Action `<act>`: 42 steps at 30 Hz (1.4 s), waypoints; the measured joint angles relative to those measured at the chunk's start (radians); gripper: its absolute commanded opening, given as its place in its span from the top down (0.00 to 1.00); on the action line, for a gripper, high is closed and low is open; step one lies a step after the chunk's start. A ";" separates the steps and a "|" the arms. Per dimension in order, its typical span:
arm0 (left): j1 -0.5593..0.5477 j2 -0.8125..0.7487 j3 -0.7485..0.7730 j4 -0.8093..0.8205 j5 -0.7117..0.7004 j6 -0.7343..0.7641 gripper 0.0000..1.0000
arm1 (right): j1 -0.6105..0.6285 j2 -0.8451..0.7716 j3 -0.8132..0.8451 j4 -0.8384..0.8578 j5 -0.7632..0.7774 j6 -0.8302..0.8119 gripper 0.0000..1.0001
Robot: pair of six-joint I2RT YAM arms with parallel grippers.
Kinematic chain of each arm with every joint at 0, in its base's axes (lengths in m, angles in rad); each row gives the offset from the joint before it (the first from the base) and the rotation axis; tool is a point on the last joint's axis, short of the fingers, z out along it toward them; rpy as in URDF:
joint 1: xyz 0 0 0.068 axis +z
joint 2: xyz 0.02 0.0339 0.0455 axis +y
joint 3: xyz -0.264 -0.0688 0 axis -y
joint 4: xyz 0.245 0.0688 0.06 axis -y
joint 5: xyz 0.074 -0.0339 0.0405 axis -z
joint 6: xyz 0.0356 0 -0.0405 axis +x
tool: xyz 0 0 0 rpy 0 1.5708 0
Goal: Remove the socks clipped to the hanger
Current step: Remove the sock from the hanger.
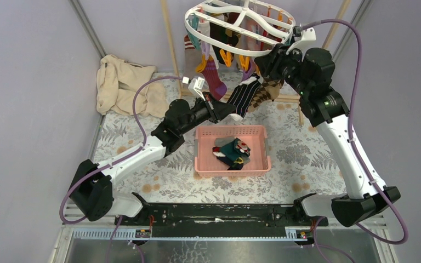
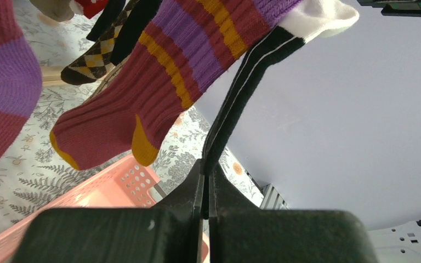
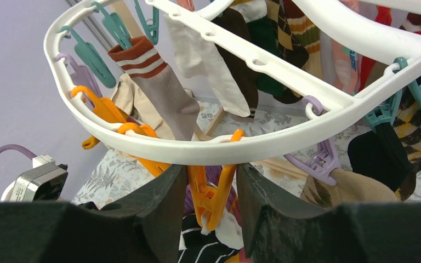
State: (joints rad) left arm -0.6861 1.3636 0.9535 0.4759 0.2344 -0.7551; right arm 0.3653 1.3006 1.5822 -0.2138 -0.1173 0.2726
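top external: pink basket (image 1: 231,171) holds socks (image 1: 231,153); left fingers (image 2: 182,198) clench striped sock (image 2: 235,109), right fingers (image 3: 154,204) parted around orange clip (image 3: 211,194)

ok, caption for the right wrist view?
Right gripper brackets an orange clip on the white hanger, striped sock pinned beneath.

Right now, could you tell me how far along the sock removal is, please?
Done: a few socks lie in the pink basket. In hand: left pincer grips the black striped sock; right pincer straddles its orange clip. Left: many socks hang on the hanger.
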 measured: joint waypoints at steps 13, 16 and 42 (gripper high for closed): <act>0.000 0.000 0.000 -0.028 -0.033 0.032 1.00 | 0.021 0.029 0.008 -0.041 0.047 0.000 0.44; 0.000 0.000 0.000 -0.028 -0.035 0.033 1.00 | 0.026 0.029 0.008 -0.044 0.056 0.000 0.46; 0.000 0.000 -0.012 -0.022 -0.079 0.061 1.00 | 0.041 -0.108 -0.029 -0.091 0.099 -0.007 0.47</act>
State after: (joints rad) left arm -0.6857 1.3640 0.9417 0.4541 0.1558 -0.6941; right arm 0.4061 1.1931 1.5532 -0.3050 -0.0185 0.2657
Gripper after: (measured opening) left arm 0.022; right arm 0.574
